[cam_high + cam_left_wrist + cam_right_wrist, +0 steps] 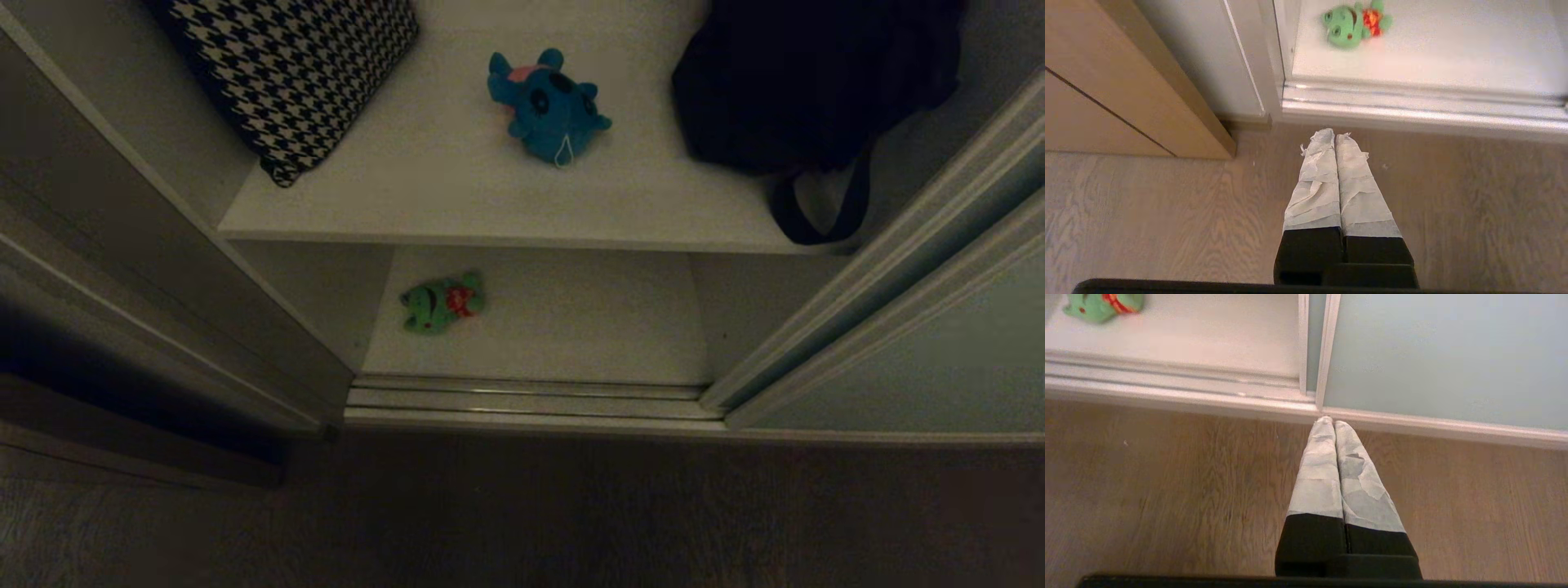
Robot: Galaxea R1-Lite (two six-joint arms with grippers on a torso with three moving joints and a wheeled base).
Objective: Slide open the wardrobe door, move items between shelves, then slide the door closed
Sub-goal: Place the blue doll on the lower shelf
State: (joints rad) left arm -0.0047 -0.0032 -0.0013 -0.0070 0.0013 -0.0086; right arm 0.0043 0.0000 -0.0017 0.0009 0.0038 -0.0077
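Head view looks down into an open white wardrobe. The sliding door (939, 359), a pale grey-green panel in a slim light frame, is pushed to the right side, leaving the middle of the wardrobe exposed. A wooden floor (522, 523) fills the near part of the scene, and a ribbed metal track (531, 400) runs along the wardrobe's front edge.

Inside, an upper shelf (424, 188) holds a black-and-white houndstooth bag (294, 73) at far left and a black bag (808, 82) at far right, its strap drooping over the shelf's front edge. Between them, apart from both, lies a teal-blue plush toy (549, 106) with dark eye patches.

Below, on the bottom shelf (588, 327), a green plush toy (441, 304) with a red patch lies towards the left, near the front.

Neither arm shows from the head. At the wrists, the left gripper (1334, 136) hangs over the floor near the track, its taped fingers pressed together and empty. The right gripper (1332, 422) is likewise pressed together and empty, its tips just beside the door's lower frame.
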